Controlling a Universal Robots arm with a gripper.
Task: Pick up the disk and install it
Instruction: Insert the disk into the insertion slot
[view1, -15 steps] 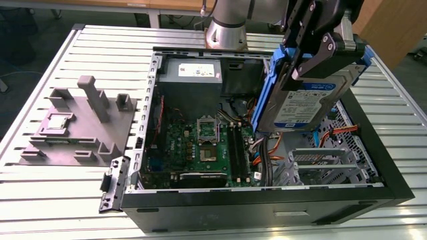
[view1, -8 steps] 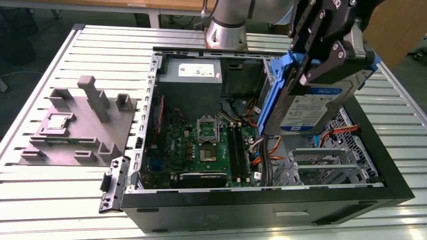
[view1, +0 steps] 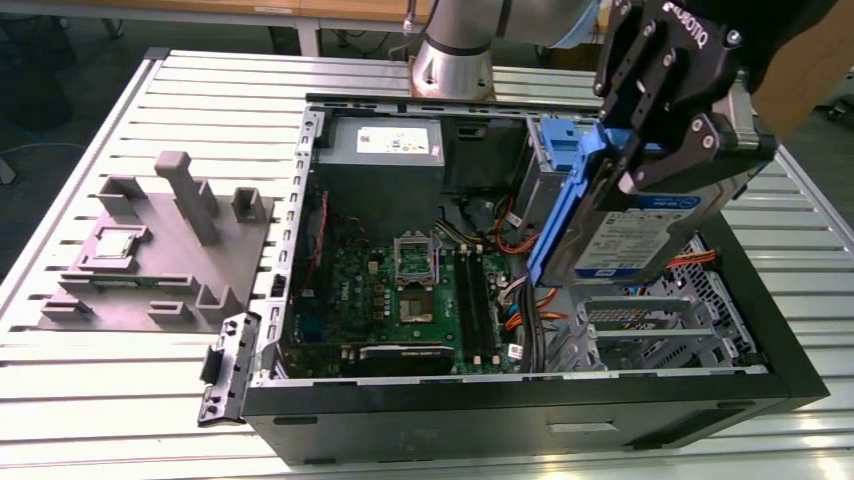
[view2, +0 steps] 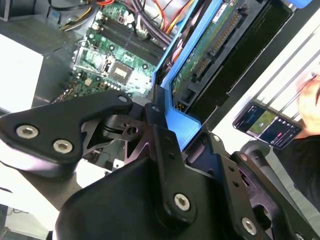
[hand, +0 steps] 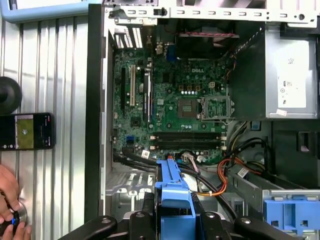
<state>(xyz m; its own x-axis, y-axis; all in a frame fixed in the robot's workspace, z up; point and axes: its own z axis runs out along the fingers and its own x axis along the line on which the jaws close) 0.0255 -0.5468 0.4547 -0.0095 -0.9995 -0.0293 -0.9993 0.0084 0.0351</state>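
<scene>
**Disk lifted, not yet seated.** The gripper (view1: 678, 160) hangs over the exterior view's right side of the open computer case (view1: 534, 405), which lies on its side on the slatted metal table (view1: 120, 400). Its fingers (view1: 635, 168) are clenched on the disk (view1: 625, 240), gripping one of its bright blue rails. The drive hangs tilted in the air with its white-and-blue label facing outward, touching nothing but the fingers.

Below the disk, inside the case, sits an open metal drive bay (view1: 654, 322). The motherboard (view1: 414, 290) lies beside the bay toward the exterior view's left, with orange and black cables (view1: 514, 225) running between the two.

In the first wrist view one blue rail (hand: 172, 200) juts out from between the fingers above the case interior. On the table outside the case wall lies a phone (hand: 25, 131), with a person's hand (hand: 9, 200) near it.

Judged from this, the pick-up is complete. The installing is not, since the disk is over the bay but neither level with it nor in it.
</scene>
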